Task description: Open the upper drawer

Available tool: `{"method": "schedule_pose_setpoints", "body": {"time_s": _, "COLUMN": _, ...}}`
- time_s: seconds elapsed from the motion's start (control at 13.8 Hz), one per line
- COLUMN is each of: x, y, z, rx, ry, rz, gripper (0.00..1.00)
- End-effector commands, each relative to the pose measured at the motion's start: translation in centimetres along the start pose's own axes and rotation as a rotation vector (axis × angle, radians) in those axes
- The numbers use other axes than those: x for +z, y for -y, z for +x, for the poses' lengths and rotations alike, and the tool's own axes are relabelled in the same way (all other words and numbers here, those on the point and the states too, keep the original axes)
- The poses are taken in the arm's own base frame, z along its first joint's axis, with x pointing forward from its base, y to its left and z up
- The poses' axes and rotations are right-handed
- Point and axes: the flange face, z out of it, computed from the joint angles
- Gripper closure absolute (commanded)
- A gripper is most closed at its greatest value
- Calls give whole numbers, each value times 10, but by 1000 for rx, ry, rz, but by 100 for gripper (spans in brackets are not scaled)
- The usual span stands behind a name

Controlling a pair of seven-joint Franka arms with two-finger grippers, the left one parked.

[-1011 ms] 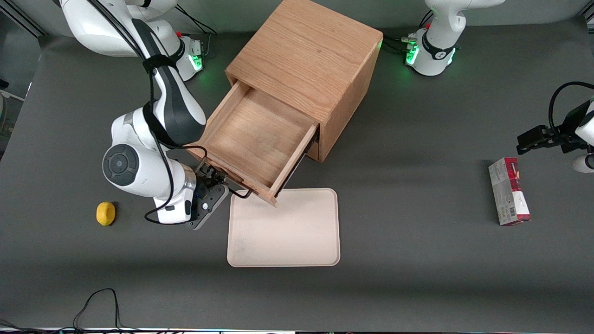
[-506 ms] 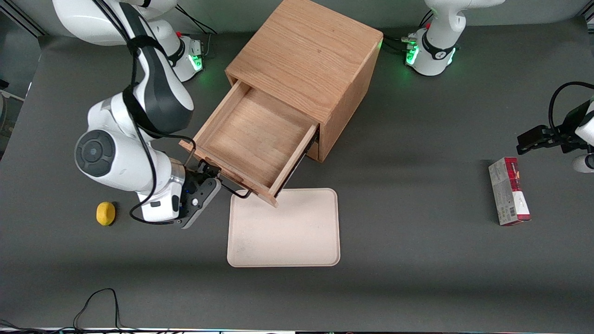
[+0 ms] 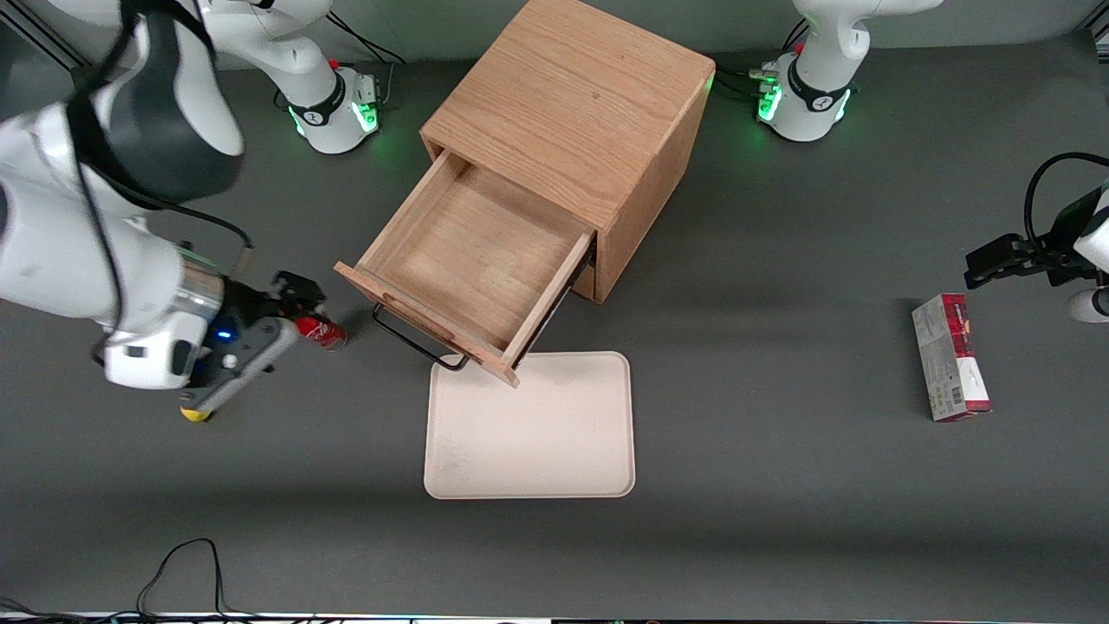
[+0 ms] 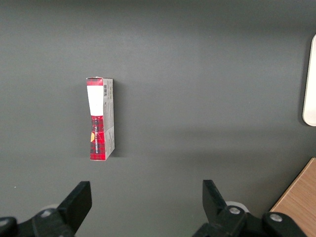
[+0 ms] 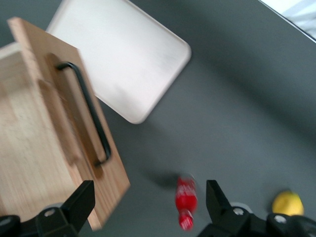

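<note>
Front view: one upper drawer (image 3: 472, 260) open; one end effector (image 3: 290, 295) spread.

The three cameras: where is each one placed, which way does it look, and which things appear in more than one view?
Front view: high, facing both arms; shows the open upper drawer, tray and gripper, raised beside the drawer.
Right wrist view: looks down past open fingers at the drawer handle, red bottle and lemon.
Left wrist view: looks down at the red box.
Shared: drawer, tray, bottle; box.
</note>
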Motion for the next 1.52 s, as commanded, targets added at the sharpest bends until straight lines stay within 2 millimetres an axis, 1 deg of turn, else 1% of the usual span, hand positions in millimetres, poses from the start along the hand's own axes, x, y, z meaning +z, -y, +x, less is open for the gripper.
{"method": "schedule_pose_setpoints", "body": {"time_s": 0.0, "x": -24, "y": -12, "z": -23, "rx": 195, "ry": 32, "rz": -81, "gripper": 0}}
{"method": "schedule_pose_setpoints", "body": {"time_s": 0.07, "x": -30, "y": -14, "z": -28, "rx": 267, "ry": 36, "rz": -111, "gripper": 0}}
{"method": "schedule_pose_setpoints", "body": {"time_s": 0.22, "x": -36, "y": -20, "z": -38, "rx": 386, "ry": 54, "rz": -139, "gripper": 0}}
{"method": "schedule_pose_setpoints", "body": {"time_s": 0.29, "x": -45, "y": -27, "z": -48, "rx": 435, "ry": 43, "rz": -150, "gripper": 0}}
{"method": "schedule_pose_setpoints", "body": {"time_s": 0.36, "x": -48, "y": -41, "z": -61, "rx": 467, "ry": 51, "rz": -160, "gripper": 0}}
{"method": "schedule_pose_setpoints", "body": {"time_s": 0.58, "x": -50, "y": -69, "z": -98, "rx": 512, "ry": 51, "rz": -132, "gripper": 0}}
{"method": "schedule_pose_setpoints", "body": {"time_s": 0.65, "x": -53, "y": -73, "z": -107, "rx": 520, "ry": 47, "rz": -121, "gripper": 0}}
{"method": "schedule_pose_setpoints", "body": {"time_s": 0.72, "x": -55, "y": -71, "z": -114, "rx": 520, "ry": 42, "rz": -114, "gripper": 0}}
{"method": "schedule_pose_setpoints", "body": {"time_s": 0.94, "x": -58, "y": -81, "z": -140, "rx": 546, "ry": -3, "rz": -120, "gripper": 0}}
{"method": "schedule_pose_setpoints", "body": {"time_s": 1.08, "x": -58, "y": -85, "z": -146, "rx": 560, "ry": -4, "rz": -114, "gripper": 0}}
{"method": "schedule_pose_setpoints", "body": {"time_s": 1.44, "x": -64, "y": -88, "z": -146, "rx": 577, "ry": -31, "rz": -129, "gripper": 0}}
